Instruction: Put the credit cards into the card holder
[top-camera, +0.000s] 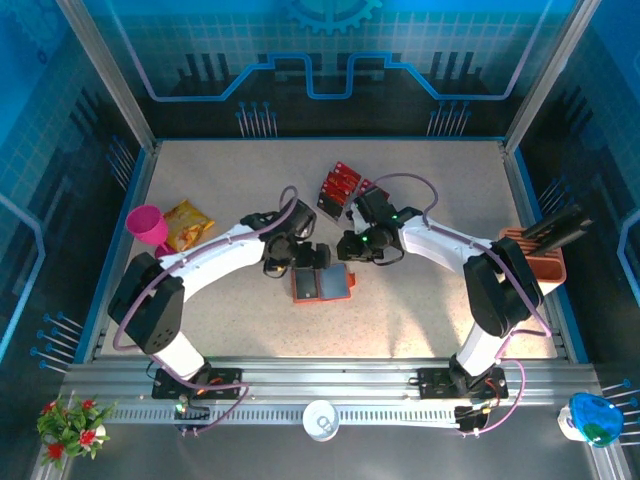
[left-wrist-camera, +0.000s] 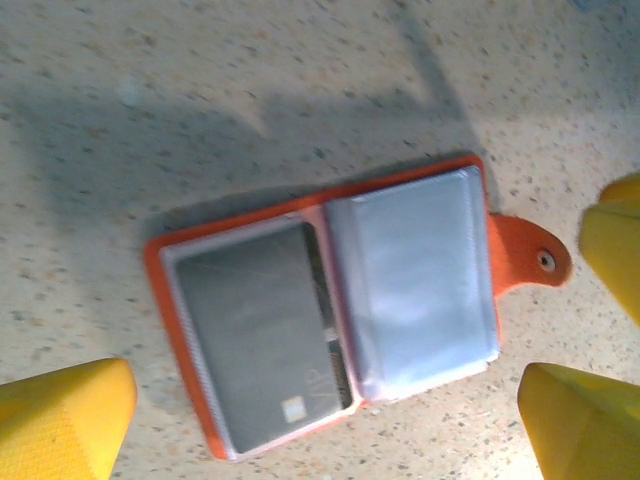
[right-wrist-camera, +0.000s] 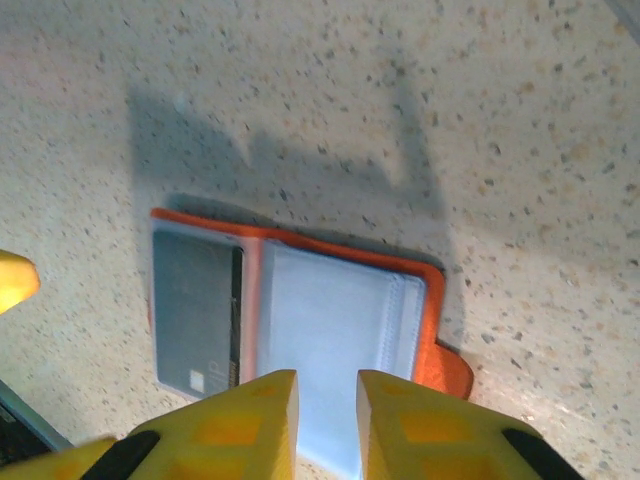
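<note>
Now the wallet (top-camera: 322, 285) lies open and flat on the table (top-camera: 430, 320), near its middle, between the two wrists. In the left wrist view its orange cover frames two pockets. The left pocket holds a grey card (left-wrist-camera: 262, 335) with a small pale chip mark, and the right one is a clear, cloudy sleeve. An orange tab with a snap sticks out from the right edge.

The left gripper (left-wrist-camera: 320, 425) hangs over the wallet with its yellow fingers (left-wrist-camera: 62, 415) spread wide, one off each lower corner of the wallet, gripping nothing. The right gripper (right-wrist-camera: 327, 420) sits over the clear sleeve. Its fingers (right-wrist-camera: 245, 425) stand a narrow gap apart with nothing between them; whether they touch the sleeve cannot be told.

The red cards (top-camera: 340, 184) lie fanned on the table beyond the wallet, apart from it, just past the right wrist. At the left edge a pink cup (top-camera: 148, 224) stands just beside a yellow bag (top-camera: 187, 224). An orange rack (top-camera: 540, 262) stands at the right edge, well apart from the wallet.
</note>
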